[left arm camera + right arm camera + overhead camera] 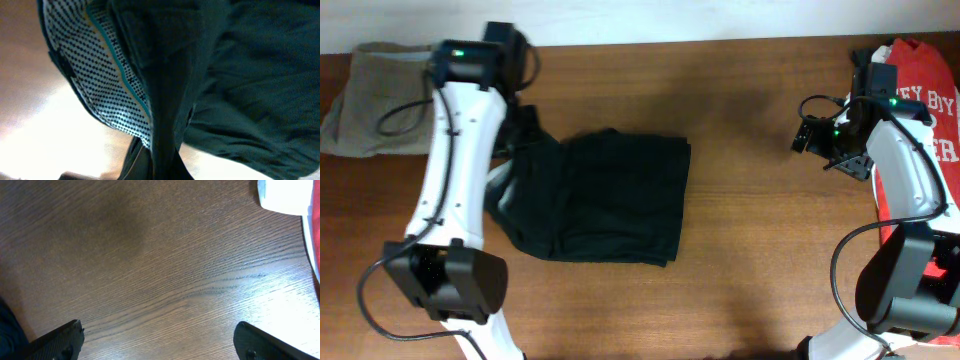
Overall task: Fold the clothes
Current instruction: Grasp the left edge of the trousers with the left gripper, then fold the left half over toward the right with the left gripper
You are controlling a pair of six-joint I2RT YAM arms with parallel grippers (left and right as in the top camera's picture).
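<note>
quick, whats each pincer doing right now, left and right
left pincer: closed on the black garment
right pincer: open, holding nothing, over the table

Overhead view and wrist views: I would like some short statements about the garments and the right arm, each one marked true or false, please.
1. The black garment lies near the middle of the table. True.
2. The right gripper is shut on the red T-shirt. False: its fingers stand wide apart over bare wood.
3. The grey-khaki garment lies at the table's left side. True.
4. The red T-shirt lies on top of the black garment. False: it lies at the right edge, well apart.
5. The black garment shows a dotted lining. True.
</note>
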